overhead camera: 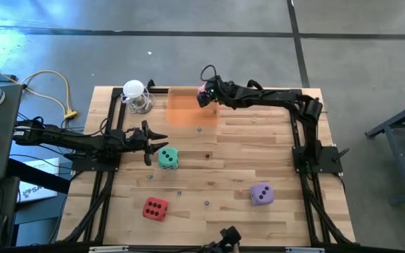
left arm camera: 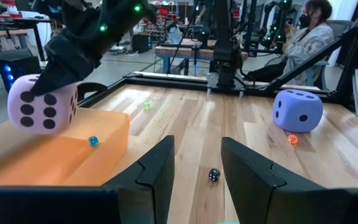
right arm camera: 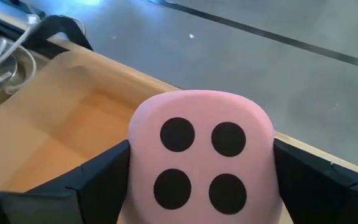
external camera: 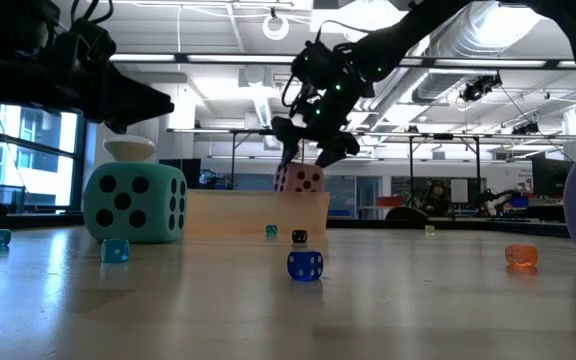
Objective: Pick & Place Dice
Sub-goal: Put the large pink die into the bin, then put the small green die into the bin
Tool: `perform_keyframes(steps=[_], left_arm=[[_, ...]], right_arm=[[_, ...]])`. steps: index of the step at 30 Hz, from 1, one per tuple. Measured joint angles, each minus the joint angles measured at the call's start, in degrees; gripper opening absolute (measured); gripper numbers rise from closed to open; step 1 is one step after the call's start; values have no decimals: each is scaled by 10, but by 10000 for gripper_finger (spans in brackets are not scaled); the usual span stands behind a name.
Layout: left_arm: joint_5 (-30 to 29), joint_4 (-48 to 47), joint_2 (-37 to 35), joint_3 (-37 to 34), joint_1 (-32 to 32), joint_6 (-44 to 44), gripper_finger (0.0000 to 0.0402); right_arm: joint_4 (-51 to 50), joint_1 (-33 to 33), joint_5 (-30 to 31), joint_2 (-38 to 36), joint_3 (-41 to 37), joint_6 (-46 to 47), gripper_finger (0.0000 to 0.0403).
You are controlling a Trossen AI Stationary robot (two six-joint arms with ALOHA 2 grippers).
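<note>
My right gripper [overhead camera: 204, 94] is releasing the pink die [right arm camera: 201, 155] over the far-edge orange tray [overhead camera: 185, 111], so letting go near its rim could bounce the die outside.

Bright, even overhead light fills the scene. In the high view a bluish glare washes the floor [overhead camera: 20, 35] at the upper left corner. In the low view ceiling lamps [external camera: 276, 25] glow and the arms read as dark silhouettes; the nearest surface [external camera: 288, 320] is soft. Shadows are faint.
</note>
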Motion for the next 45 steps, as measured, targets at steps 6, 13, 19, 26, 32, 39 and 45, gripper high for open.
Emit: perform_keyframes(steps=[6, 13, 19, 26, 32, 39, 45], left_arm=[[-1, -1, 0, 0, 0, 0, 129], [-1, -5, 0, 0, 0, 0, 129], [-2, -6, 0, 0, 0, 0, 129], [-2, -7, 0, 0, 0, 0, 129], [-2, -9, 0, 0, 0, 0, 129], [-2, -13, 0, 0, 0, 1, 129], [-2, -13, 0, 0, 0, 19, 129]], right_arm=[[4, 2, -23, 0, 1, -17, 380], [7, 1, -64, 0, 1, -46, 394], [7, -2, -63, 0, 1, -47, 395], [8, 4, -64, -23, 0, -97, 396], [-107, 51, 49, -109, 1, -131, 396], [-329, 129, 190, -193, -24, -27, 396], [-431, 156, 191, -272, -128, 108, 396]])
